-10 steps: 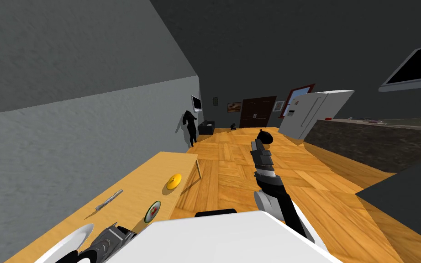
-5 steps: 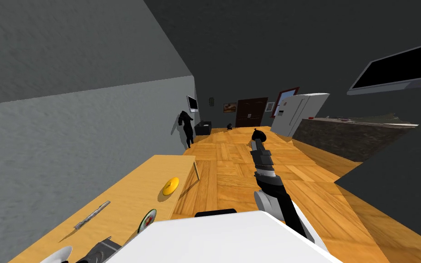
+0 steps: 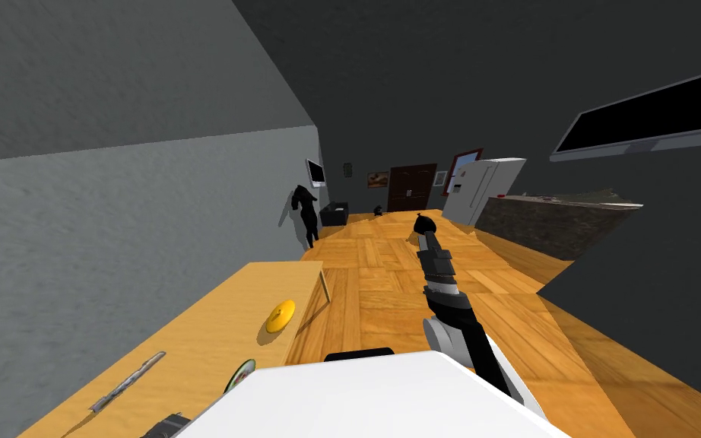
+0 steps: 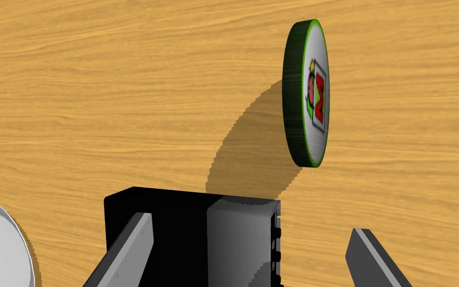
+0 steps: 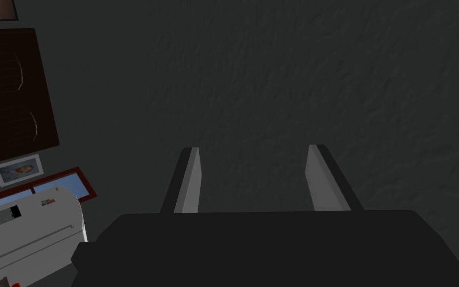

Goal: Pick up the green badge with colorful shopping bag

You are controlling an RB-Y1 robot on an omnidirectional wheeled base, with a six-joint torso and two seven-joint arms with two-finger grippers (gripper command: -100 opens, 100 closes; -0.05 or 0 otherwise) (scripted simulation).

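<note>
Left gripper (image 4: 248, 254) spread, empty. Badge (image 4: 308, 94) on table (image 4: 99, 99), off to side: gripper must be centred over it first. Right gripper (image 5: 253, 179) spread.

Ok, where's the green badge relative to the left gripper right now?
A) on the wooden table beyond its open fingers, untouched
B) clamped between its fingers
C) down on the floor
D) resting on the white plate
A: the left wrist view shows the green badge on the wooden table, beyond the left gripper, whose fingers stand open and apart from it.
</note>
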